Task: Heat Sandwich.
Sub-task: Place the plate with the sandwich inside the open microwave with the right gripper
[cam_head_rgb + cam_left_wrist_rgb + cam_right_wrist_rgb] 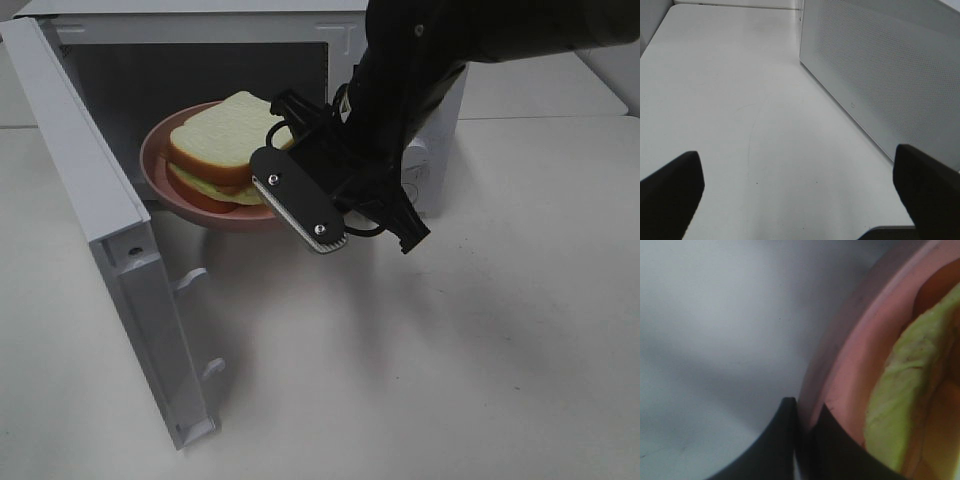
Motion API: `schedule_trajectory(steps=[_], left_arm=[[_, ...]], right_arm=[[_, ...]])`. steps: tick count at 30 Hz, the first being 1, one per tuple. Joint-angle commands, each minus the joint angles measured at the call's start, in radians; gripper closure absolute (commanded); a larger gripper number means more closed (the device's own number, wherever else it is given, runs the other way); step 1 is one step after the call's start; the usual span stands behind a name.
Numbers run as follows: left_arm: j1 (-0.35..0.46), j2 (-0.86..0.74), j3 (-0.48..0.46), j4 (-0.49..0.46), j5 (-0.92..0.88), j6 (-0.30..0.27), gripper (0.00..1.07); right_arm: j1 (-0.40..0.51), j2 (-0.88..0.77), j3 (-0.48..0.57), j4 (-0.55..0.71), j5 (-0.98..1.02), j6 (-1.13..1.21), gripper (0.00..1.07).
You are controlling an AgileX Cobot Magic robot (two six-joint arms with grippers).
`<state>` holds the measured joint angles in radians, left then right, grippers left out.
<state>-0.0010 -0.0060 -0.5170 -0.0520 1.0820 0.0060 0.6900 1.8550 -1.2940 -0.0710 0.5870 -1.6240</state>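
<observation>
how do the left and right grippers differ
The left gripper is open, fingers wide apart above the white table beside the white microwave; the right gripper is shut on the round pink plate's rim. The left holds nothing; the right holds the plate, with the white-bread sandwich, at the microwave's opening. Both have black fingers.

Right arm (pixel 420 60) hides the right side of the plate (pixel 160 150) and sandwich (pixel 225 130), along with much of the microwave (pixel 95 190) front. In the right wrist view, plate and sandwich are blurred and cut by the frame. Left fingers (pixel 670 195) run off the left wrist view's edge.
</observation>
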Motion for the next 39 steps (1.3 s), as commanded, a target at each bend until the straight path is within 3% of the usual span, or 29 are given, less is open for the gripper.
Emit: schedule_trajectory(steps=[1, 11, 28, 39], left_arm=[[-0.006, -0.017, 0.002, 0.000, -0.014, 0.000, 0.10], [-0.006, -0.017, 0.002, 0.000, -0.014, 0.000, 0.10], [-0.006, -0.017, 0.002, 0.000, -0.014, 0.000, 0.10], [-0.006, -0.017, 0.002, 0.000, -0.014, 0.000, 0.10]], right_arm=[[0.000, 0.026, -0.053, 0.001, -0.013, -0.008, 1.07], [0.000, 0.140, -0.216, -0.036, 0.021, 0.069, 1.07], [0.000, 0.262, -0.395, -0.072, 0.078, 0.078, 1.07], [0.009, 0.382, -0.599, -0.100, 0.171, 0.154, 1.07]])
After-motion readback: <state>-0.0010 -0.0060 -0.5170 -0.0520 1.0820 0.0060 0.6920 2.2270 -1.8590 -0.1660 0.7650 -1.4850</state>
